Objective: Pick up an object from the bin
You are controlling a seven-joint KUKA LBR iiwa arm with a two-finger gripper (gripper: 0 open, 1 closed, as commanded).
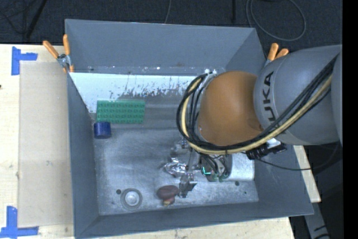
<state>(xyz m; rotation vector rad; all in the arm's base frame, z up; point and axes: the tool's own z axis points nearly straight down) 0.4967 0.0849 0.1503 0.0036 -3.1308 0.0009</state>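
1. Hanging low near the front of the bin, the gripper sits just right of a brown oval lump, smooth and pebble-like, lying by the front wall.
2. Whether the gripper is open or closed cannot be told (the arm's orange cover and looped cables hide much of it), and nothing is seen in its grasp.
3. A crumpled silvery piece lies just beside the gripper, behind the lump.
4. A round clear disc lies left of the lump.
5. A green studded plate and a blue cylinder sit close together, at the far left.
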